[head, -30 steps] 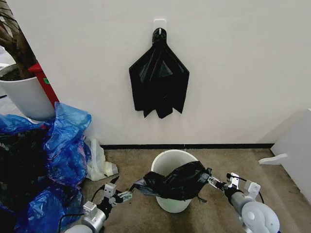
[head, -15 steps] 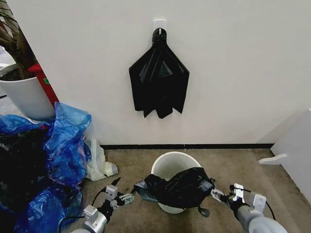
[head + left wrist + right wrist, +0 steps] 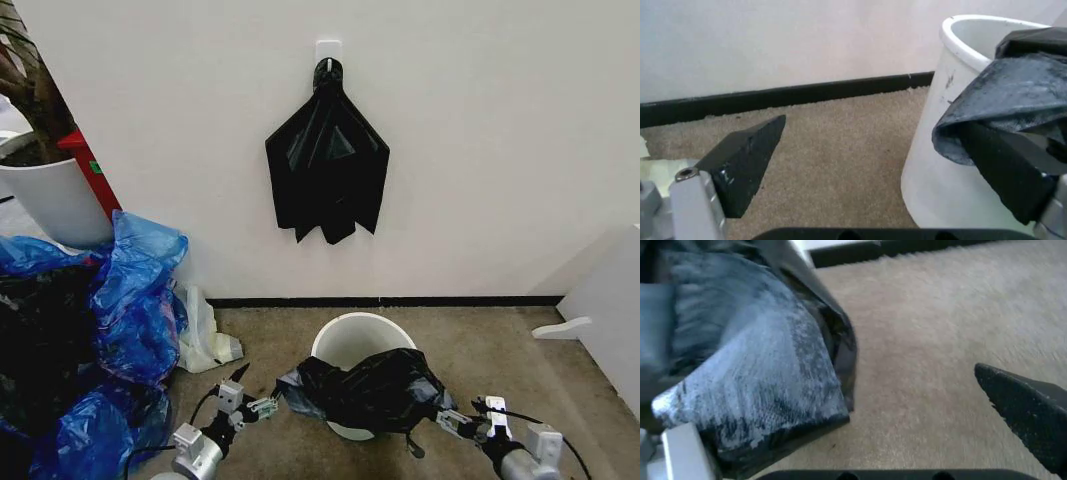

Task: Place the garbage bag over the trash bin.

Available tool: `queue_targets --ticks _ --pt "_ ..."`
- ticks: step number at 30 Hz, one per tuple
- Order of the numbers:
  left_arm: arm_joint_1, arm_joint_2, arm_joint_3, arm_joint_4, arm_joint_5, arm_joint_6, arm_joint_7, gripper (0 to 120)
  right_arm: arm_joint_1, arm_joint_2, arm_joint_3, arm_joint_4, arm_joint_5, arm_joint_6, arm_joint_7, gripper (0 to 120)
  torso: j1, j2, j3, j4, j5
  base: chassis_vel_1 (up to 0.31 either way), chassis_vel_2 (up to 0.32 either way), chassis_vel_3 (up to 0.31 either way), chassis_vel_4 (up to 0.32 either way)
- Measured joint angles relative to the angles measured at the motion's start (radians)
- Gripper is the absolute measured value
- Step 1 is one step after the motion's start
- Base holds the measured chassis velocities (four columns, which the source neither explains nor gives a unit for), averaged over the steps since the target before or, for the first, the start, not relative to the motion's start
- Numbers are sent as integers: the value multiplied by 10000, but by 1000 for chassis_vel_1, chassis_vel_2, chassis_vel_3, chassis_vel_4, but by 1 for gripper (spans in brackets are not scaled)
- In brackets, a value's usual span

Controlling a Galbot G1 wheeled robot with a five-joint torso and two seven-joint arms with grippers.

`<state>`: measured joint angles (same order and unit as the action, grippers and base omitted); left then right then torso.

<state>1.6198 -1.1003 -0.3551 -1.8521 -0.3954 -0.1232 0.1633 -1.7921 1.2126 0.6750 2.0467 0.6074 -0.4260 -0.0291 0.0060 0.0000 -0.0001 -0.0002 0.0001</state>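
Observation:
The trash bin (image 3: 352, 338) is a small round white bin on the carpet below the wall. The garbage bag (image 3: 368, 388), glossy black, lies bunched over the bin's near rim and hangs down its front. My left gripper (image 3: 258, 389) is open just left of the bin, and the bag's left edge (image 3: 987, 110) drapes over one of its fingers (image 3: 1010, 175). My right gripper (image 3: 452, 419) is open at the bag's lower right. The bag (image 3: 753, 370) lies over one finger, and the other finger (image 3: 1030, 422) stands free above the carpet.
A second black bag (image 3: 328, 168) hangs from a hook on the wall above the bin. Blue plastic bags (image 3: 120, 310) pile up at the left beside a white planter pot (image 3: 55, 200). A white panel (image 3: 605, 310) stands at the right.
My right gripper has drawn back toward me, and the bag has slid with it toward the bin's near side. The left gripper has moved back slightly.

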Motion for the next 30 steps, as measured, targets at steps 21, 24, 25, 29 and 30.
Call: queue_targets --ticks 21,24,25,29,30 --pt "-100 40 -56 -69 -90 12 80 100 -404 -651 1360 -1353 -3688 4513 -7550 100 0 0 1 0 -1 0 0 0 0" --pt "-109 127 -75 -80 -187 21 275 100 -420 -788 1615 -1392 -3696 4825 -8236 100 0 0 1 -1 -1 0 0 0 0" --pt "-100 174 -91 -102 -242 26 397 100 -445 -816 1664 -1407 -3658 4902 -8298 100 0 0 1 0 -2 0 0 0 0" --pt "-11 420 -164 -186 -349 129 1063 100 -468 -875 1749 -1532 -3468 5087 -8396 100 0 0 1 -2 -1 0 0 0 0" --pt "-11 459 -177 -184 -372 139 1077 100 -440 -875 1743 -1564 -3405 5103 -8394 100 0 0 1 -2 0 0 0 0 0"
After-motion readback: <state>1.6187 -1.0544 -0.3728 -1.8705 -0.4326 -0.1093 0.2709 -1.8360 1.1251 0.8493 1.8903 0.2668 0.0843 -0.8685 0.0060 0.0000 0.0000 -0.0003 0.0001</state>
